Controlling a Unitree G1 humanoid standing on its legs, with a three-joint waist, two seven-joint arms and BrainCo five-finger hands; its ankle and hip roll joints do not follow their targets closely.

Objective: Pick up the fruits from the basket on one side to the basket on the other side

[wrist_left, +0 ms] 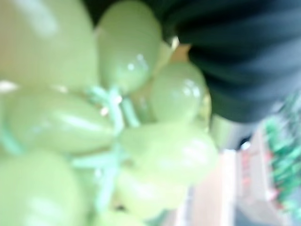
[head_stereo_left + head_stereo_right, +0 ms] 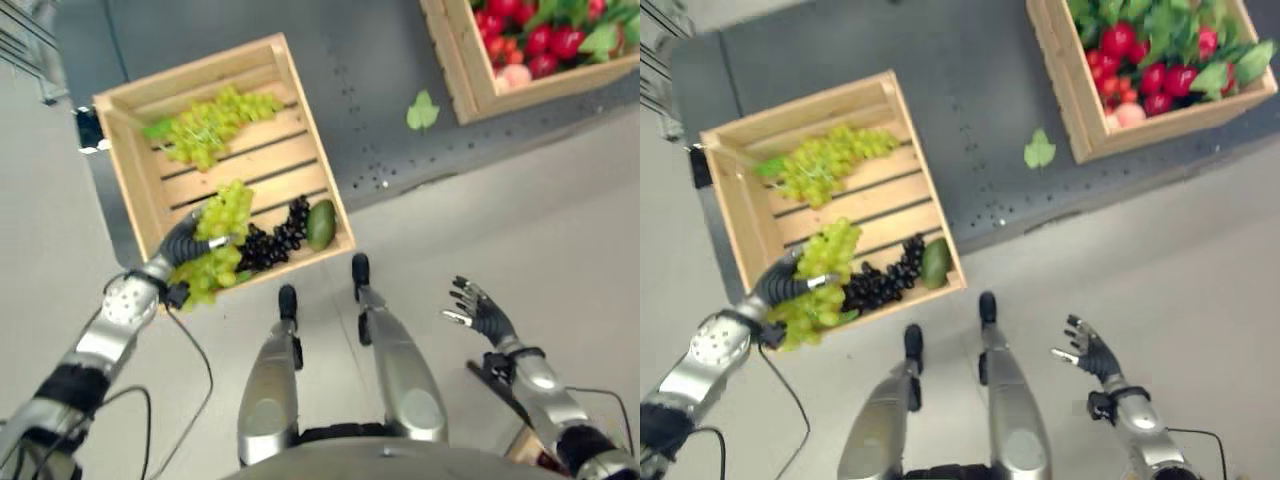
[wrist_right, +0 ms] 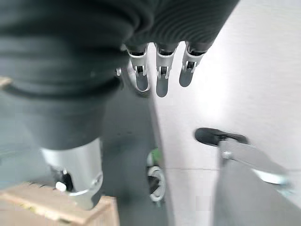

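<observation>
One green grape bunch (image 2: 222, 212) in left hand (image 2: 180, 240) — at crate's (image 2: 120, 100) near rim.

No readable text, labels or numbers on the crates, the fruit, or the floor

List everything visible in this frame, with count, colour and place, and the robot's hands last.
Slatted wooden crate: one, pale wood, on the dark table top at the robot's left.
Second wooden crate: one, pale wood, on the table top at the far right, holding red fruit and green leaves.
Dark grey table top: one, under both crates.
Green grape bunches: one at the left crate's far end; one at its near edge, in the left hand.
Black grape bunch: one, near end of the left crate.
Green oval fruit: one, beside the black grapes.
Loose green leaf: one, on the table top between crates.
Left hand: curled round the near green bunch.
Right hand: open, empty, over the light floor.
</observation>
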